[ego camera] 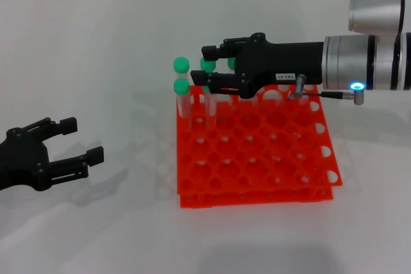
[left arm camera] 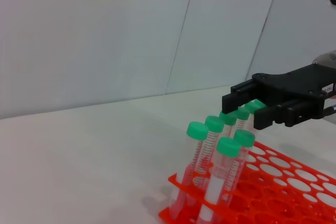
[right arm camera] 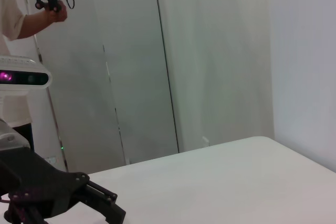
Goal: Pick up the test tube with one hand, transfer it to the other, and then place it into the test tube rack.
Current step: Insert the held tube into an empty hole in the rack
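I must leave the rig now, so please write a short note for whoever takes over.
Left hand: open, empty, low over the table, left of the rack.
Right hand: above the far-left corner of the orange rack, at the green-capped tubes standing there.
Done: seemingly pickup and transfer; no tube lies on the table.
Left: confirm that the tube is seated in a hole, then withdraw the right hand.

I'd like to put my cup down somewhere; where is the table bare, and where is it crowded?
Bare: the table left of the test tube rack, beyond the left gripper, and the strip in front of the rack. Crowded: the rack's far left corner, with green-capped tubes and the right gripper.
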Robot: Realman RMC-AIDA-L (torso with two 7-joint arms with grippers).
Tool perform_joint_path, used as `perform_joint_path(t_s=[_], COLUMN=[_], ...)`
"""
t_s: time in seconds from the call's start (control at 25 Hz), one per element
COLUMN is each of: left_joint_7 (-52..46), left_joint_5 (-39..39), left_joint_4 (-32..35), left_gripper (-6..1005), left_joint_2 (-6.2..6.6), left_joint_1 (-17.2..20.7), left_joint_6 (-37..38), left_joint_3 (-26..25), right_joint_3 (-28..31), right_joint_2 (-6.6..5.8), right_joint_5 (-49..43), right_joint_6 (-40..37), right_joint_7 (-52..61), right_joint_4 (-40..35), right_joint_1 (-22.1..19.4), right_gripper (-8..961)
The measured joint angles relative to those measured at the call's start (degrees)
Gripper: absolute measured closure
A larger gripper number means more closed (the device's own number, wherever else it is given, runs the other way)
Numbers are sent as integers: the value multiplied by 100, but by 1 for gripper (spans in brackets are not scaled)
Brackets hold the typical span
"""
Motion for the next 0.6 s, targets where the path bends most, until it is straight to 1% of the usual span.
perform_joint_path(t_s=[0.12,0.32,0.48,0.6], left_joint_7=[0,0,61,162], left_joint_5=[-3,-10,-49,-60], left_joint_4=[1,0,0,4], left_gripper=[119,120,120,120], left_joint_2=[0,0,-1,-3], left_joint_1=[0,4,26,24], left_joint_6=[3,13,48,240], left_joint_3=[0,0,-18,-234], right_joint_3=[-2,-1,51,157], right_joint_2=[0,0,-39,-82], right_joint_5=[1,7,20,13], right_joint_6=[2,-20,-214,-480], right_joint_7=[0,2,43,53], right_joint_4=[2,-29,-319,-700], right_joint_1=[-7,-37,-236,-524], right_gripper=[515,414,411,409])
